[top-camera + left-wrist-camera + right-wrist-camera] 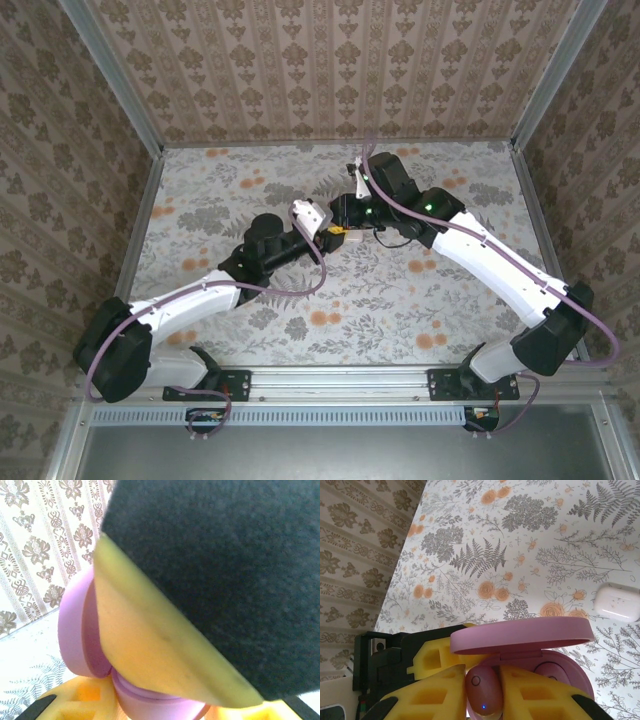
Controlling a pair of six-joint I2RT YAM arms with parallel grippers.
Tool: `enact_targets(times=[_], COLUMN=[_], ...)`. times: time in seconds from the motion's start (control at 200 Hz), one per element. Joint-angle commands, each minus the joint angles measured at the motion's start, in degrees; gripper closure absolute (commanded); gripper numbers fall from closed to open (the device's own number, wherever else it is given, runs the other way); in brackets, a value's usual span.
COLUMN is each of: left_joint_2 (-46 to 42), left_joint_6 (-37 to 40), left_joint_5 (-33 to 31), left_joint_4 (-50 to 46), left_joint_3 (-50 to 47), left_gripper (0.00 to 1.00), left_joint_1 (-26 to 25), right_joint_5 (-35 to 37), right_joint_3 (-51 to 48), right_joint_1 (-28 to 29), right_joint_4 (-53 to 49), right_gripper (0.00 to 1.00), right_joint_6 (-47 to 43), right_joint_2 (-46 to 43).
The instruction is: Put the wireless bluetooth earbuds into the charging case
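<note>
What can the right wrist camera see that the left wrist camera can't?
Right wrist view: a pink earbud pinched in the right gripper, and a white case lying on the flowery table. Left wrist view: a big dark blurry surface, very close. Both: the open pink case held by the left gripper with its yellow fingers, plus patterned wallpaper.

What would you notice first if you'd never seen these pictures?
The open pink charging case, gripped by the left gripper over the middle of the flowery table. The right gripper pinches a pink earbud right at its opening. A white case lies on the table beyond.
</note>
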Motion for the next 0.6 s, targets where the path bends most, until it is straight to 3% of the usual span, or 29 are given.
enact_targets(times=[0.0,0.595], left_joint_2=[0.26,0.71], left_joint_6=[0.09,-0.34], left_joint_5=[0.78,0.77], left_joint_4=[2.97,3.8], left_joint_3=[3.08,3.44], left_gripper=[0.71,0.71], left_joint_1=[-0.45,-0.37], right_joint_5=[-0.57,-0.98], right_joint_3=[-1.29,-2.47], right_joint_1=[0.5,0.5], right_joint_4=[-0.62,-0.77], right_gripper=[0.76,0.73], right_joint_6=[-0.81,-1.58], right_joint_2=[-1.66,-3.46])
